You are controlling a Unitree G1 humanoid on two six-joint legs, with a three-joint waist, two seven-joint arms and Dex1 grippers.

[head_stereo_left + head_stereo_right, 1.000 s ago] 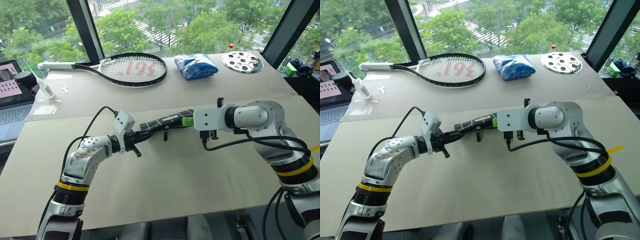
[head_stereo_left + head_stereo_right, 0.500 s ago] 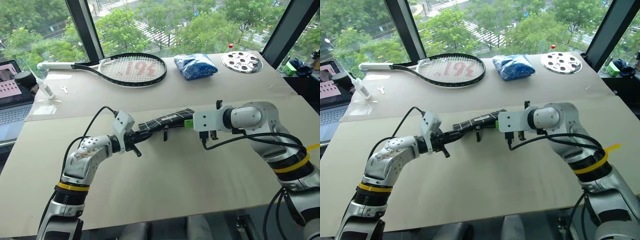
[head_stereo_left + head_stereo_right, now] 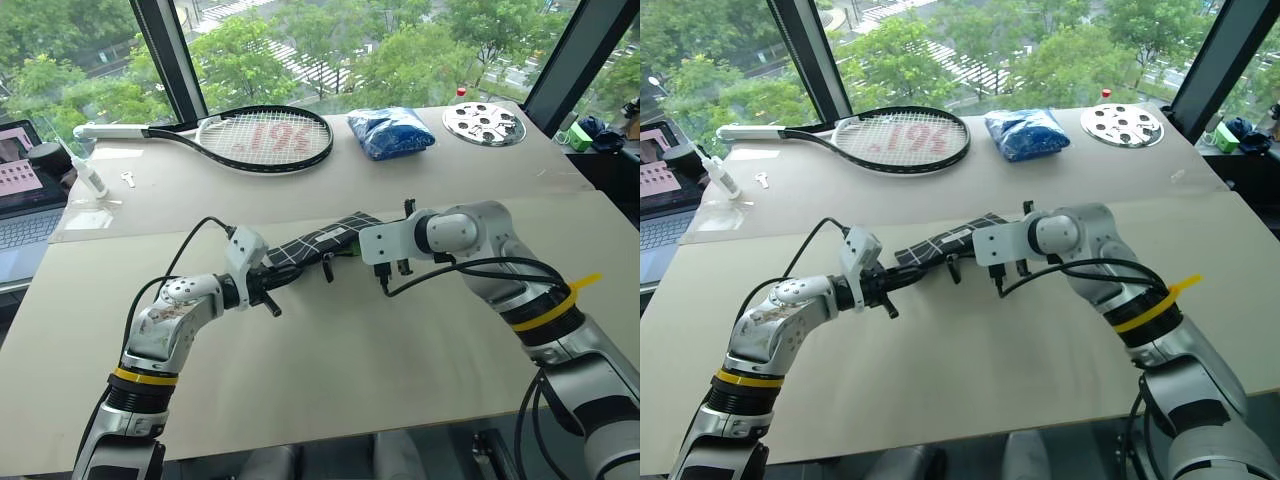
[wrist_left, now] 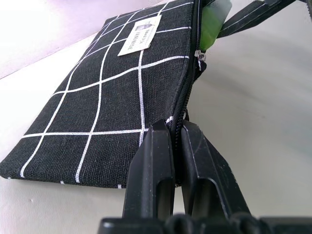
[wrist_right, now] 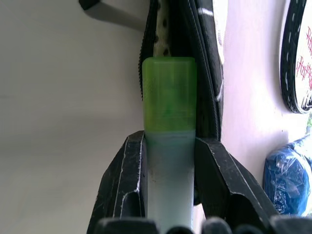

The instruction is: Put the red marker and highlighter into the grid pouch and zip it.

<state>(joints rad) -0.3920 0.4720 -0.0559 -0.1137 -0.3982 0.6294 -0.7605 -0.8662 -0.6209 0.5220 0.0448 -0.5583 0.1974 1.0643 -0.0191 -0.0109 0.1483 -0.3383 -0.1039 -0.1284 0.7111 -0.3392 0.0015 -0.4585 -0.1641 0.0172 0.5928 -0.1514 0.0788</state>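
Two tools meet at the grid pouch [image 3: 318, 243], which is held above the middle of the worktop [image 3: 330, 370], its long axis running from the left tool [image 3: 272, 283] up and away toward the right tool [image 5: 169, 146]. The left tool is clenched on the pouch's near end at the zipper edge; its wrist view shows the two black fingers [image 4: 153, 161] pinching the fabric, the white label [image 4: 140, 35] farther along, and a green shape at the far end. The right tool grips the highlighter [image 5: 168, 117] by its pale body, green cap leading, pointed along the pouch's length at its open mouth; the cap sits just at the opening. The head views show what the wrist views miss: the left forearm lies low and roughly level, while the right arm reaches in from the right with the elbow bent and its wrist angled down and leftward. Beyond lie a tennis racket [image 3: 250, 138], a blue plastic bag [image 3: 391, 131] and a perforated metal disc [image 3: 485, 123].
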